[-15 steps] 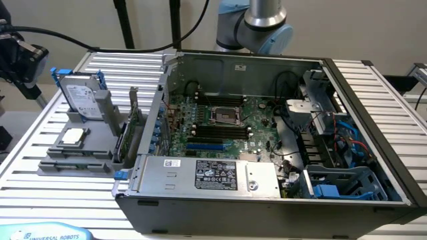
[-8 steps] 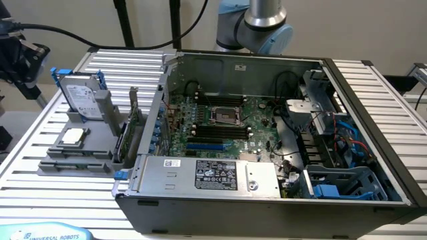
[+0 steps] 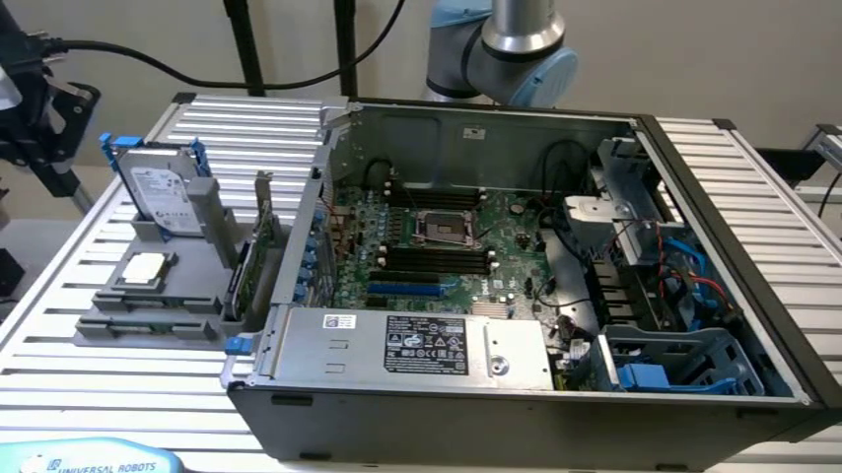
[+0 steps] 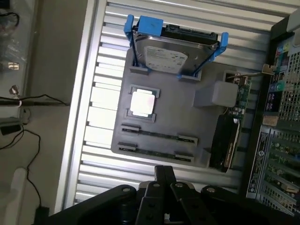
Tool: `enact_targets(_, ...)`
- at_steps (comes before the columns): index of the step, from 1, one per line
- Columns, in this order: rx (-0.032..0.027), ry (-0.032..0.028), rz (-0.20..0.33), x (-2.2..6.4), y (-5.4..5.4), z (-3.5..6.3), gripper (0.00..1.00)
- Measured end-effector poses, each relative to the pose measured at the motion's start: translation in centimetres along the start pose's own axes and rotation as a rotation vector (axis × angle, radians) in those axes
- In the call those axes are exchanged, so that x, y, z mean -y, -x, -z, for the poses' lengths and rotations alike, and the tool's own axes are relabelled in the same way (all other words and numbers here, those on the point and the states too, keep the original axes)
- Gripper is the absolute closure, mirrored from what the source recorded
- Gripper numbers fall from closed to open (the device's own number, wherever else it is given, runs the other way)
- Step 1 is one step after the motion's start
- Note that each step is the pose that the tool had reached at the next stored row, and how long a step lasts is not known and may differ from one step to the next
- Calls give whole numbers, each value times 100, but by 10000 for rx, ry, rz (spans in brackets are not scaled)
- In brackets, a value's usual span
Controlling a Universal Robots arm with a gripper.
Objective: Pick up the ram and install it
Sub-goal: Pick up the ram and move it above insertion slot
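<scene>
Two ram sticks (image 4: 158, 133) (image 4: 154, 152), thin and green, lie on edge in a grey fixture tray (image 4: 187, 112) beside the open computer case; they show in the exterior view too (image 3: 142, 307). My gripper (image 4: 165, 172) hovers well above the tray's near edge, short of the sticks, with its black fingers together and nothing between them. Inside the case, the motherboard (image 3: 448, 246) has a row of black memory slots (image 3: 428, 258) below the processor socket (image 3: 441, 225).
The tray also carries a hard drive in a blue bracket (image 4: 173, 51), a square silver processor (image 4: 142, 102) and an upright expansion card (image 4: 232, 122). The case's power supply (image 3: 408, 345) and drive cage (image 3: 684, 365) line its near side. Black equipment with a cable (image 3: 34, 118) stands at the exterior view's left.
</scene>
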State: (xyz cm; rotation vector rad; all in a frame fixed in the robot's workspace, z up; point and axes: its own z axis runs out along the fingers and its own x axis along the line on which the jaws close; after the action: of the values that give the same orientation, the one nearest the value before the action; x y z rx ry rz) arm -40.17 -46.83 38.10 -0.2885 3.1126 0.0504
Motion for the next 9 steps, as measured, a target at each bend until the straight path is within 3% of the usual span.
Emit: enact_targets(9, -53, 31, 1640, 0, 0, -11, 89)
